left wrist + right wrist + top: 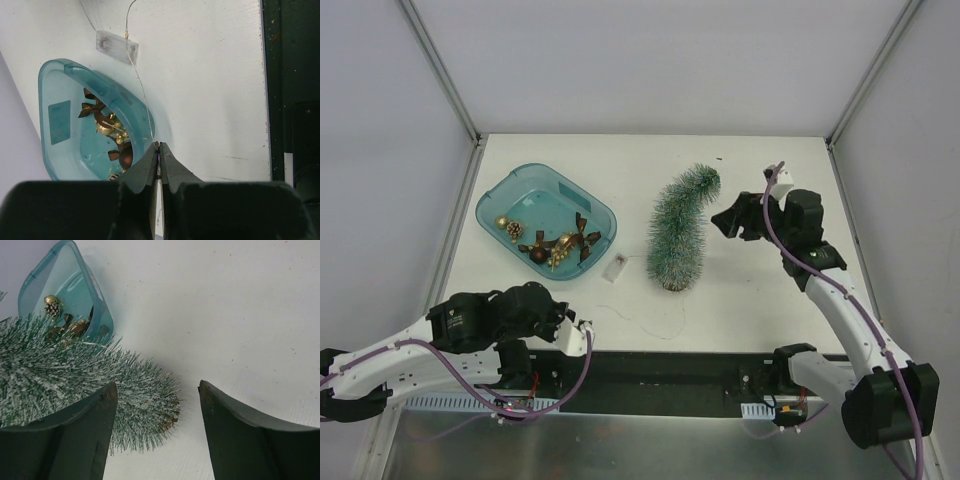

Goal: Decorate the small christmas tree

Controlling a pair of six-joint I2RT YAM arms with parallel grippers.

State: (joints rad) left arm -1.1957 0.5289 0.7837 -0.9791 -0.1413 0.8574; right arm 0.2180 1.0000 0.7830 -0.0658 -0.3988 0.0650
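Top external view: a small christmas tree (678,232), a frosted-green bottle-brush cone on a round brown base, stands near the middle of the white surface (770,300). Its bristly tip curls over to the right. To its left lies a translucent teal plastic tray (492,208) holding gold and dark brown ornaments (558,246). Between tray and tree, a small clear plastic battery box (615,267) rests on the surface, and a thin wire (665,332) trails from it toward the near edge.

The right hand (732,222) hangs just beside the upper part of the tree, on the tree's right. In the right wrist view, the right hand (157,390) is spread wide and holds nothing. The frosted bristles of the tree (140,390) lie against its left finger and reach partway into the gap.

The left hand (582,332) sits low near the front edge, well apart from the tree. In the left wrist view, the left hand (159,150) is fully closed. The wire (140,85) runs from the battery box (116,46) straight into the seam between the fingers, so it appears pinched there. The tray (102,85) lies just beside it.

No decoration shows on the tree yet, so the task looks to be at an early stage. The step in hand seems to be steadying the tree while the wire is readied. Next, the right hand probably needs to close gently on the bristles, and the left needs to carry the wire across without dragging the battery box or tipping the tree.
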